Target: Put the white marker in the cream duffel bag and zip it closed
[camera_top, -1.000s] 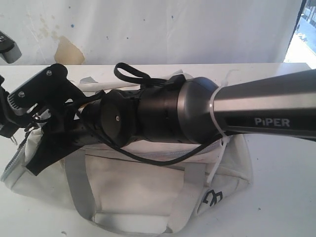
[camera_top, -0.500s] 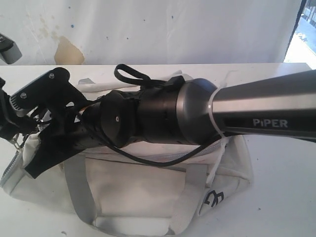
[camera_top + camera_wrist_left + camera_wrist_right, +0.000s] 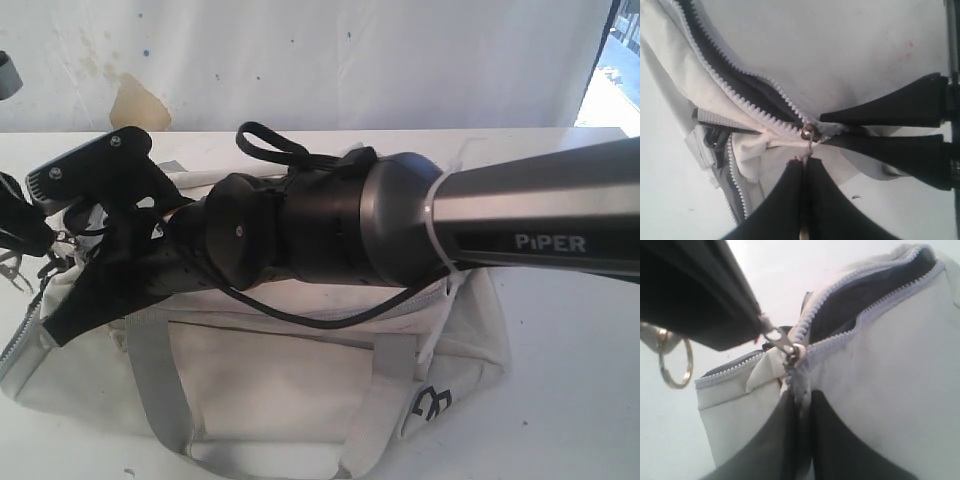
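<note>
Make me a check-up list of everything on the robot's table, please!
Surface: white table; the bag lies on it.
Job's things: cream duffel bag, zipper partly open with dark lining showing; white marker not seen.
Clutter: a metal key ring hangs near the bag's end.
Grippers: left gripper, fingers shut on the zipper pull; right gripper, fingers shut on the bag's zipper edge just beside the slider.
Cables: black cable loops under the right arm; white zip tie around that arm.
Surroundings: white wall with a brown stain.
</note>
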Motion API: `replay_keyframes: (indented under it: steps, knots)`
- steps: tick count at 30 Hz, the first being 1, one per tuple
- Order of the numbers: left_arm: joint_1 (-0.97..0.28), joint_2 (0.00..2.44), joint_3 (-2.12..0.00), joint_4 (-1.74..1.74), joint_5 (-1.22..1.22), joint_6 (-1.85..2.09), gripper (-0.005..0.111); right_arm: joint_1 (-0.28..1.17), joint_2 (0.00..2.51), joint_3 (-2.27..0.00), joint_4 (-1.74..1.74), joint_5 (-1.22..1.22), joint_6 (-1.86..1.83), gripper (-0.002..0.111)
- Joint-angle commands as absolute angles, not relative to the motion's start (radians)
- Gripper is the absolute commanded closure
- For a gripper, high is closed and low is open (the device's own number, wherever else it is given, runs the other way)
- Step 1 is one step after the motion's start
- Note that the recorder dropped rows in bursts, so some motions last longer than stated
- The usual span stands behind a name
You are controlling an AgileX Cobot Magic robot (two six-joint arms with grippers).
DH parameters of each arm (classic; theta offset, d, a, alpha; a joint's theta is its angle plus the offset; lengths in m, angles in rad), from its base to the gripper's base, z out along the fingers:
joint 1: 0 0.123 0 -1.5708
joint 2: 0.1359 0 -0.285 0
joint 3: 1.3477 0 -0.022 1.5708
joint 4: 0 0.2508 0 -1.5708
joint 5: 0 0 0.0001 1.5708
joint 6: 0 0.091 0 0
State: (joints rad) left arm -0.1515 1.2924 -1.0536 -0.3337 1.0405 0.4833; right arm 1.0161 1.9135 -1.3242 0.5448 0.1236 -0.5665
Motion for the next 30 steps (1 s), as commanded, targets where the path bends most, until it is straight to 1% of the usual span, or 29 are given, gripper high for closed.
replay_keyframes:
  steps: [1, 5, 20, 23, 26, 30]
  knots:
    - [-0.151, 1.276, -1.086, -0.272, 0.988, 0.341, 0.107, 1.017, 1.935, -1.313, 0.484, 0.203, -0.598, 0.108]
    - [-0.151, 1.279, -1.086, -0.176, 0.988, 0.28, 0.107, 1.017, 1.935, -1.313, 0.47, 0.229, -0.598, 0.108]
    - [-0.151, 1.281, -1.07, -0.117, 0.947, 0.262, 0.107, 1.017, 1.924, -1.313, 0.363, 0.276, -0.598, 0.108]
    - [-0.151, 1.281, -1.058, -0.104, 0.901, 0.258, 0.107, 1.017, 1.912, -1.313, 0.354, 0.268, -0.598, 0.108]
    - [-0.151, 1.28, -1.058, -0.186, 0.892, 0.281, 0.107, 1.017, 1.91, -1.313, 0.349, 0.239, -0.598, 0.108]
    - [-0.151, 1.28, -1.058, -0.408, 0.967, 0.475, 0.107, 1.015, 1.911, -1.313, 0.349, 0.193, -0.486, 0.108]
